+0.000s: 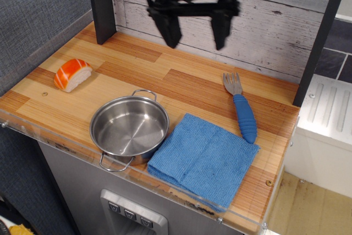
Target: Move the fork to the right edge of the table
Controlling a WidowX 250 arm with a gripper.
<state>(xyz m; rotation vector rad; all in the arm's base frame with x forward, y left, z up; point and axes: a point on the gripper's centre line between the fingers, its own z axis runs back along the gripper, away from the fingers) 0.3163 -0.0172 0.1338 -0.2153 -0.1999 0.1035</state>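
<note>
The gripper (pixel 193 31) hangs high above the surface (pixel 165 75), its upper body cut off by the frame, fingers spread wide and empty. The fork (pixel 242 107) lies near the right edge, tines toward the wall, handle end touching the blue cloth (pixel 203 159). Bare wood lies just right of it.

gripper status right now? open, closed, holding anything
Gripper: open, jaws spread wide, holding nothing, raised above the table. The fork lies on the wood near the right side, apart from it.
</note>
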